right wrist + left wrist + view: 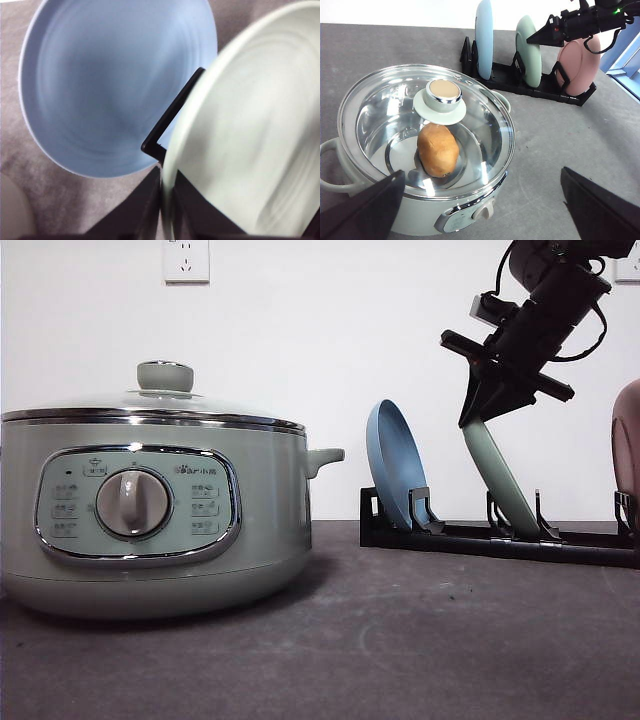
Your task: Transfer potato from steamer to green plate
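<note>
Front view: camera set low, near table level, facing forward to the white wall; steamer (150, 500) close and side-on, rack (500, 535) farther back beside it.

Left wrist view: camera high above the steamer (425, 145), looking steeply down through its lid and obliquely on to the rack (530, 82) beyond; mid range.

Right wrist view: camera very close at the rack, facing the blue plate (115, 85) and green plate (250, 130); blurred by nearness.

Shared: steamer and rack in front and left wrist views; blue plate (392, 475) (484, 37) and green plate (500, 480) (529, 50) in all three.
</note>
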`<state>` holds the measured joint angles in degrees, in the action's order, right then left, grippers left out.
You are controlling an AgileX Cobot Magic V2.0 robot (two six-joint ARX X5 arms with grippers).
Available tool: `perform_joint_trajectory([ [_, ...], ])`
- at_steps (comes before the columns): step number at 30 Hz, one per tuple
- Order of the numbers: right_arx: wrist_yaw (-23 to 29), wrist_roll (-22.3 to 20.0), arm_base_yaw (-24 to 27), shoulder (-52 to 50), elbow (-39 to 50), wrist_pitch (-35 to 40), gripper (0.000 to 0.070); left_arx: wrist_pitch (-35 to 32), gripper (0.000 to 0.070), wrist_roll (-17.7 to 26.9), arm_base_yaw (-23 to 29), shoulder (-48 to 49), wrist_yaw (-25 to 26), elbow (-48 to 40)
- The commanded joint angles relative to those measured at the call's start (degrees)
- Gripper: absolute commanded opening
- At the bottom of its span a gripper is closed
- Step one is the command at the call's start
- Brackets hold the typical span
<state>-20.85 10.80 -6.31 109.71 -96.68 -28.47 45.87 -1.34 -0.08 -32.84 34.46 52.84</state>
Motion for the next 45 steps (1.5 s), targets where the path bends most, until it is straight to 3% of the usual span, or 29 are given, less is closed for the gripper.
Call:
perform_joint_trajectory([
  [1,-0.16,-0.01,-0.21,-1.43,-1.81,1.71,0.0004,-0.48,0.0635,0.68,-0.04,-0.20,0.24,1.14],
  [9,-3.36,2.34,-0.19,-7.31,-2.72,3.26,0.0003,-0.66,0.0635,0.70,-0.04,-0.20,0.24,1.14],
  [15,-4.78,1.70,-0.97,-13.45,-2.75,-0.63,0.0004,-0.77,0.0635,0.70,-0.04,-0.20,0.24,1.14],
  [25,-2.94,-8.34,-5.45,-25.10,-2.75,-17.03,0.0004,-0.84,0.0635,0.70,-0.04,-0.20,0.24,1.14],
  [34,9.37,-18.91,-18.26,-28.61,-2.47,-39.19,0.0003,-0.86,0.0635,0.71,-0.04,-0.20,0.24,1.14],
  [38,15.83,-19.03,-26.29,-28.61,-0.28,-42.83,0.0003,-0.88,0.0635,0.72,-0.04,-0.20,0.24,1.14],
  [45,23.09,-16.82,-39.50,-28.61,9.52,-42.92,0.0003,-0.84,0.0635,0.70,-0.04,-0.20,0.24,1.14],
])
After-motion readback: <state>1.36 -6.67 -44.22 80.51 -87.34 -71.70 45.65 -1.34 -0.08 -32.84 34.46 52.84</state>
